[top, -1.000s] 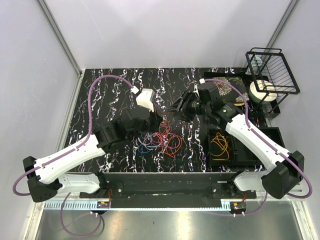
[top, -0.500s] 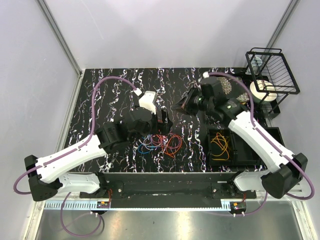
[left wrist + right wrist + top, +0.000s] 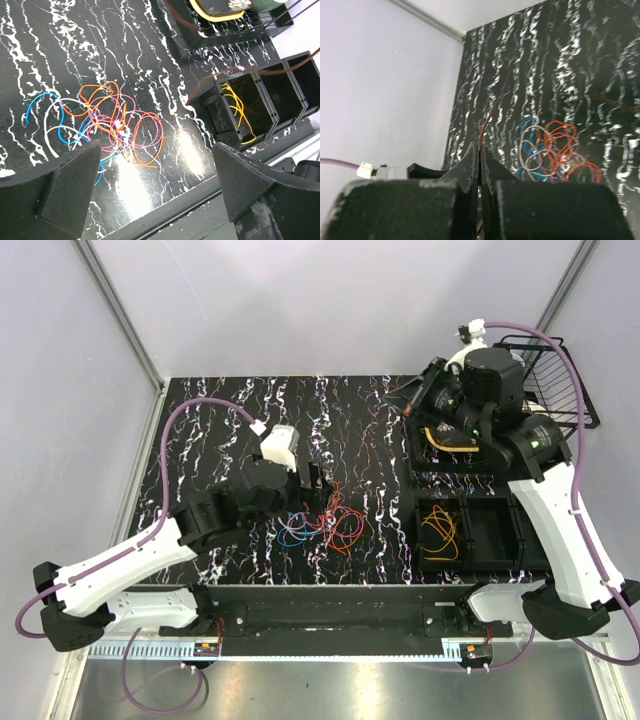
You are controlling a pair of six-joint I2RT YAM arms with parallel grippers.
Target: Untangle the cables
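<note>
The cables (image 3: pixel 325 520) lie in a loose tangle of orange, red, blue, pink and white loops on the black marbled table, also seen in the left wrist view (image 3: pixel 112 125) and, blurred, in the right wrist view (image 3: pixel 547 147). My left gripper (image 3: pixel 316 480) hovers just behind the tangle, open, with nothing between its fingers (image 3: pixel 156 150). Raised high at the back right, my right gripper (image 3: pixel 420 400) is shut on a thin brown cable (image 3: pixel 487 117) that rises in a curve out of the closed jaws (image 3: pixel 479 147).
Black bins (image 3: pixel 500 530) stand at the right. One bin holds yellow-orange cable (image 3: pixel 438 530) (image 3: pixel 235 107). Behind them are a patterned dish (image 3: pixel 450 435) and a black wire rack (image 3: pixel 545 380). Walls close in the table's left and back.
My right gripper shut on the brown cable, then rose and swung back to the right with it. My left gripper opened above the tangle and shifted slightly left.
</note>
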